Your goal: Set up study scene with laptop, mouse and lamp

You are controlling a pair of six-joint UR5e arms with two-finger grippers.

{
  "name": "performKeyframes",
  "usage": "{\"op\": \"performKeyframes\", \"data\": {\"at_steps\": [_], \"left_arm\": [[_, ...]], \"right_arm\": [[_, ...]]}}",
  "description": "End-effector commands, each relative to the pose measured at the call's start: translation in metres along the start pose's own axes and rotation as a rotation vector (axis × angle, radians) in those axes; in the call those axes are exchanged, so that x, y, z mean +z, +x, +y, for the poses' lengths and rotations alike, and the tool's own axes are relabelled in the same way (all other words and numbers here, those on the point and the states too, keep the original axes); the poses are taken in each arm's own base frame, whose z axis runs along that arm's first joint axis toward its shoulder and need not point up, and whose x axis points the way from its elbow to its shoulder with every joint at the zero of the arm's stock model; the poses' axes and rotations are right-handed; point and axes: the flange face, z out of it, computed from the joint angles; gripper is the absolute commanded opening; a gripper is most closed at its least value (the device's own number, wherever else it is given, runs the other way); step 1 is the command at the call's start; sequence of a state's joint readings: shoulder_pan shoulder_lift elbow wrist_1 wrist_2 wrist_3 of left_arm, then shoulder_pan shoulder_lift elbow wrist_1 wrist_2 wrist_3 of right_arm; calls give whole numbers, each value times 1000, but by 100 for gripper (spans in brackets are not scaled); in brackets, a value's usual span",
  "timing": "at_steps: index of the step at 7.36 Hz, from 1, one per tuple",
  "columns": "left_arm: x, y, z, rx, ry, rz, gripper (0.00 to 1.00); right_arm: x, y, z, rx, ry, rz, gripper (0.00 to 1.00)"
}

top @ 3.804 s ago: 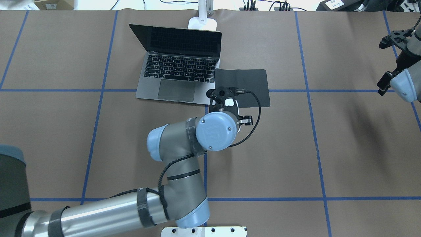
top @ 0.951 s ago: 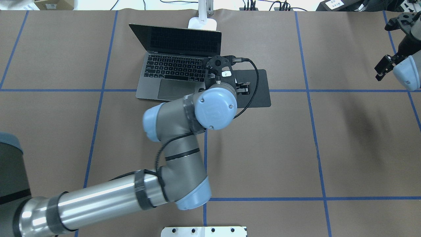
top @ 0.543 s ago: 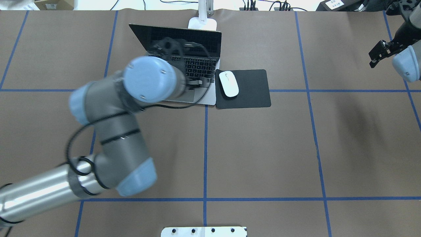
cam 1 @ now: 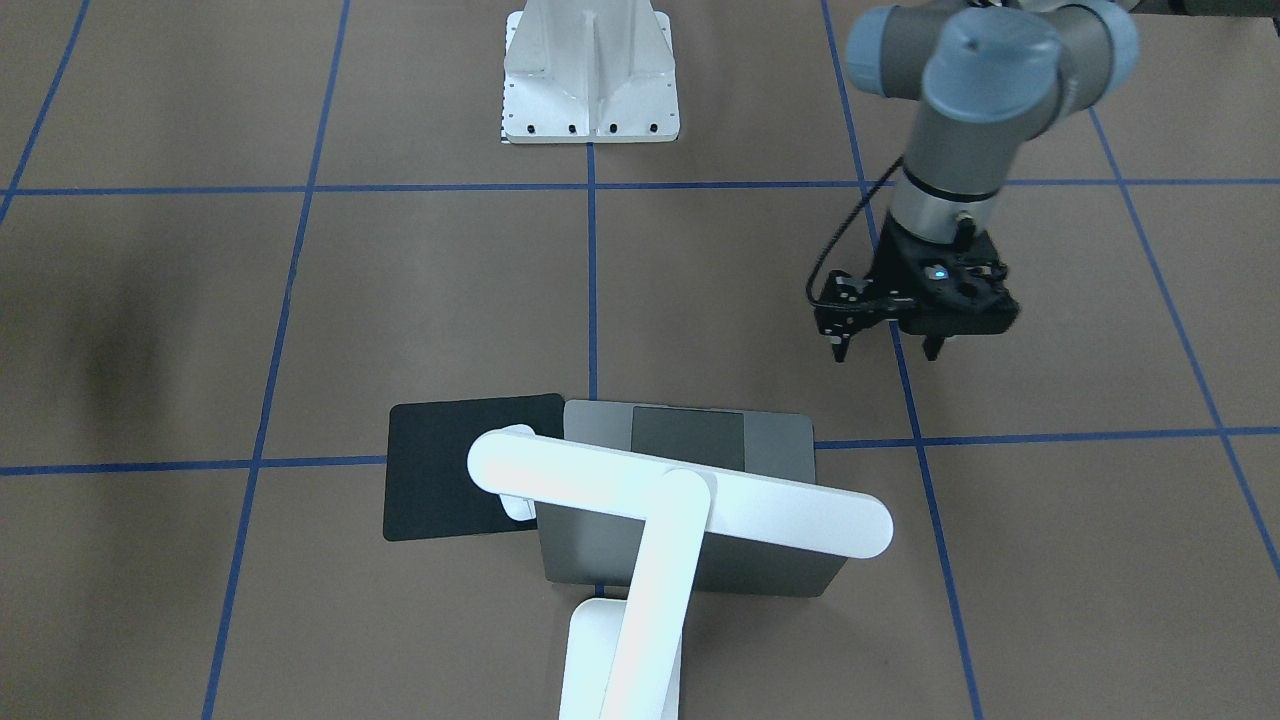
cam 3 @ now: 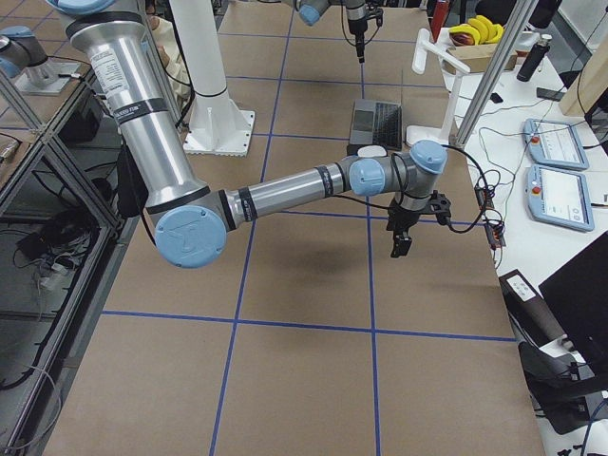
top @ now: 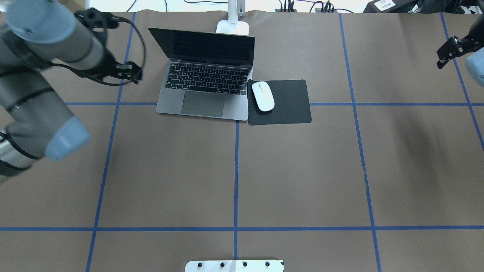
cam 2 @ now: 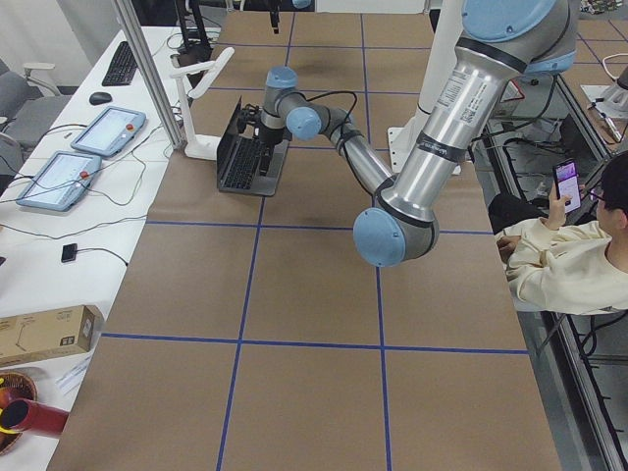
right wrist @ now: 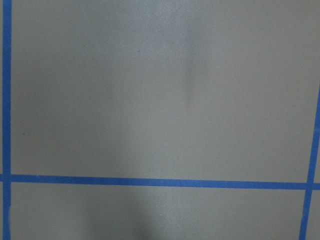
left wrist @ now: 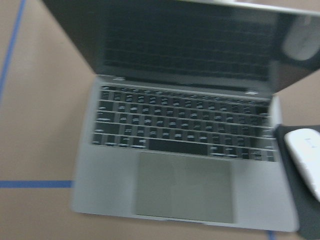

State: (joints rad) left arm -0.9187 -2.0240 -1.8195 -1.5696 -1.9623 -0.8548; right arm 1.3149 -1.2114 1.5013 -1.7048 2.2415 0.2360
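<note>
- The brown worktop (top: 302, 170) has blue tape lines on it that make big squares.
- The laptop (top: 204, 87) lies open toward 12 o'clock from the middle of the worktop, seen from above. Its screen is dark and leans back.
- The white lamp (cam 1: 680, 500) stands at 12 o'clock from the laptop, just behind the screen. Its long bar head reaches out above the laptop's lid.
- The black mat (top: 291, 102) lies flat at 3 o'clock from the laptop, right up against its side.
- The left hand (cam 1: 888, 350) hangs above the bare worktop at 9 o'clock from the laptop, near it but not touching. Its two fingers are spread apart, with nothing between them.
- The right hand (cam 3: 399, 245) is far off at 3 o'clock, well away from everything. Its fingers are spread apart.
- The white mouse (top: 263, 96) rests on the mat, on the part closest to the laptop.
</note>
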Motion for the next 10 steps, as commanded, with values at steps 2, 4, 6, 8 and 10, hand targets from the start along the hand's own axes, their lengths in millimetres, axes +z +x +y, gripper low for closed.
{"op": "performKeyframes", "data": {"at_steps": [2, 4, 6, 8, 10], "left_arm": [[6, -190, -61, 27, -132, 3, 99], [22, -313, -86, 69, -184, -12, 99], [28, -401, -91, 76, -199, -1, 99], [26, -488, -80, 106, -219, 7, 99], [9, -531, -67, 98, -200, 16, 99]], "right_arm": [[-1, 73, 23, -55, -5, 5, 100], [0, 117, 45, -59, -9, 1, 100], [2, 144, 57, -68, -16, -13, 100], [7, 159, 69, -44, -24, -15, 100], [9, 165, 73, -28, -27, -13, 100]]}}
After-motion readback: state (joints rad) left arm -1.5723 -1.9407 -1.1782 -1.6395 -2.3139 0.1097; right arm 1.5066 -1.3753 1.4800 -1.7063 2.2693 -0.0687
